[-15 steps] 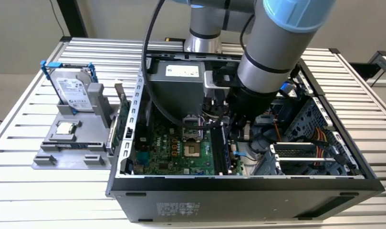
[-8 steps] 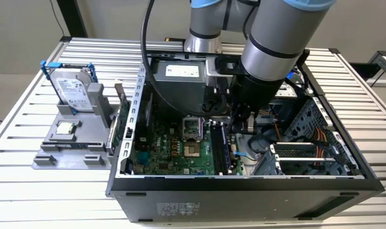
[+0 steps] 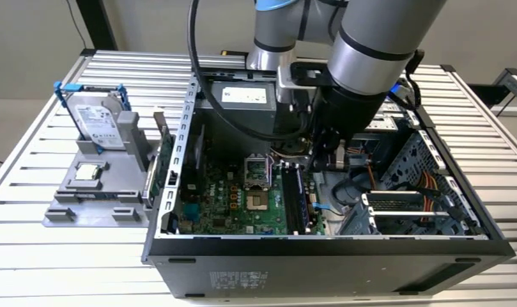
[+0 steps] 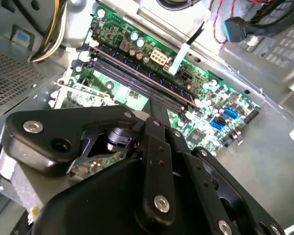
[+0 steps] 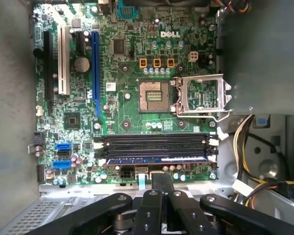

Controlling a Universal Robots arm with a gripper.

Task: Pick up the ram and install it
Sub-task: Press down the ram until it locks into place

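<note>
Ribbed metal tabletop (image 3: 36, 256) spreads wide around an open computer case (image 3: 326, 268) in the exterior view, with plenty of bare room toward the near edge and both sides. On the exterior view's left, just beside the case wall, a grey holder (image 3: 69, 211) carries an upright hard drive (image 3: 100, 121) in a blue frame and a small square CPU chip (image 3: 89, 171). The arm (image 3: 369, 51) drops steeply into the case, and the end effector (image 3: 324, 160) hangs low between the motherboard (image 3: 232, 192) and the drive cage on the exterior view's right, a tight pocket crowded by cables. A white label (image 3: 243, 94) sits on the power supply at the far end of the case; its print is too small to make out.

In the second wrist view the end effector (image 4: 156, 105) reaches toward the row of long dark memory slots (image 4: 137, 78). Its fingers are pressed together, with nothing seen between them. A grey case wall stands close on one side and loose wires on the other.

In the first wrist view the ram (image 5: 157, 159) is seated flat in the memory slot nearest the board's edge, a bluish strip between white end latches, with empty dark slots alongside it. The end effector (image 5: 161, 177) sits just off that edge, its tips together, close to the ram but not gripping it. Farther along the board lie the open CPU socket (image 5: 150, 94) and a long blue expansion slot (image 5: 95, 73). White lettering is printed above the socket. Yellow and orange cables (image 5: 245, 142) bunch beside the slots' end.
</note>
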